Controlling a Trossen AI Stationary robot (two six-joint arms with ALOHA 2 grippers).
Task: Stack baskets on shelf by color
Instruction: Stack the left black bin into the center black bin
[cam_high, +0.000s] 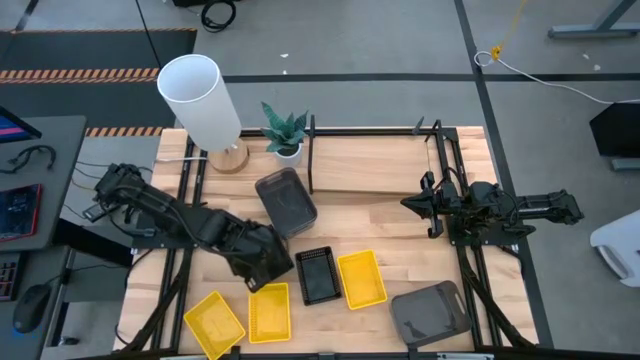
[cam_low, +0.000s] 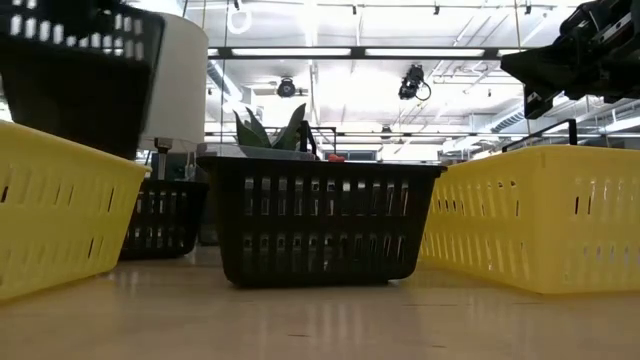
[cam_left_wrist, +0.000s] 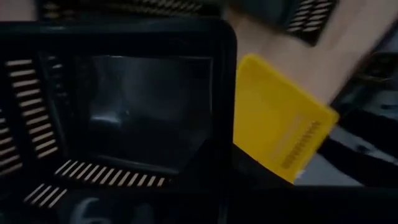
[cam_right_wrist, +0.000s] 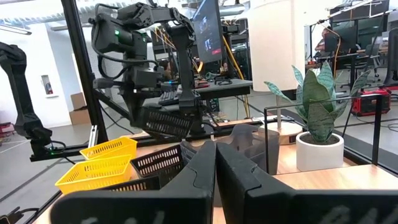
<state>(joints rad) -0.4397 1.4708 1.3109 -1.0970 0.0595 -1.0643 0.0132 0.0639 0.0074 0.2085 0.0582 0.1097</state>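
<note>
My left gripper (cam_high: 262, 262) hangs over the table's near-left part, shut on a black basket (cam_right_wrist: 165, 123) that is held in the air. That basket fills the left wrist view (cam_left_wrist: 124, 112) and shows at the low view's upper left (cam_low: 75, 70). Under it lie two yellow baskets (cam_high: 268, 310) (cam_high: 215, 322). Another black basket (cam_high: 318, 275) and a third yellow one (cam_high: 361, 278) rest flat on the tabletop. One grey basket (cam_high: 287, 200) sits by the shelf (cam_high: 370, 165), the other (cam_high: 430, 312) at the near edge. My right gripper (cam_high: 415, 203) is shut and hovers just in front of the shelf plank. My left gripper holds the black basket by its rim, at the slotted wall nearest the wrist (cam_left_wrist: 106, 175), coming from above. The fingers themselves are hidden by the gripper body and the basket. The basket is lifted clear of the table and hangs slightly tilted below the gripper (cam_right_wrist: 140, 93).
A white cylinder lamp (cam_high: 200, 100) and a potted plant (cam_high: 286, 130) stand at the far edge, left of the shelf. Black frame rods (cam_high: 440, 150) rise around the plank. Bare tabletop lies between the shelf and the row of baskets.
</note>
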